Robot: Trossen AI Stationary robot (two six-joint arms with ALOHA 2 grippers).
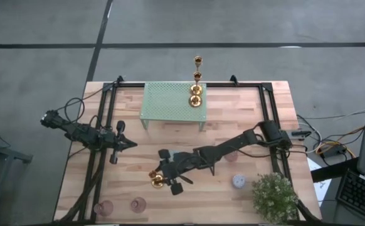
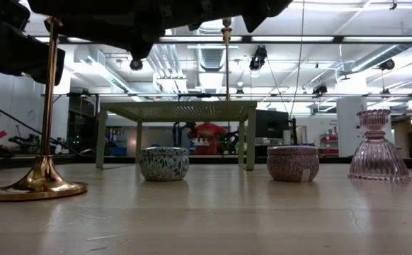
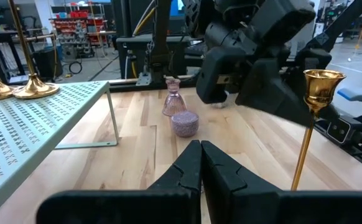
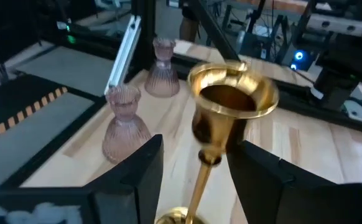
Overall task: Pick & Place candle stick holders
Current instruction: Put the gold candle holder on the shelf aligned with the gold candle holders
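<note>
Gold candle stick holder point(image 1: 157, 182): stands upright on the counter point(image 1: 232, 119), near side, left of centre, its round base flat on the wood.
Right claw point(image 4: 193, 168): fingers apart on either side of the gold stem just under the cup, not visibly pressing it.
Left claw point(image 3: 199, 165): fingers closed together, holding nothing, over the left part of the counter.
Green rack point(image 1: 170, 100): far side, centre; two more gold holders point(image 1: 196, 94) stand at its right end.
Pink glass holders point(image 1: 121, 206): two at the near left edge.
Round holder point(image 1: 239, 181): near right, beside the potted plant point(image 1: 275, 196).
</note>
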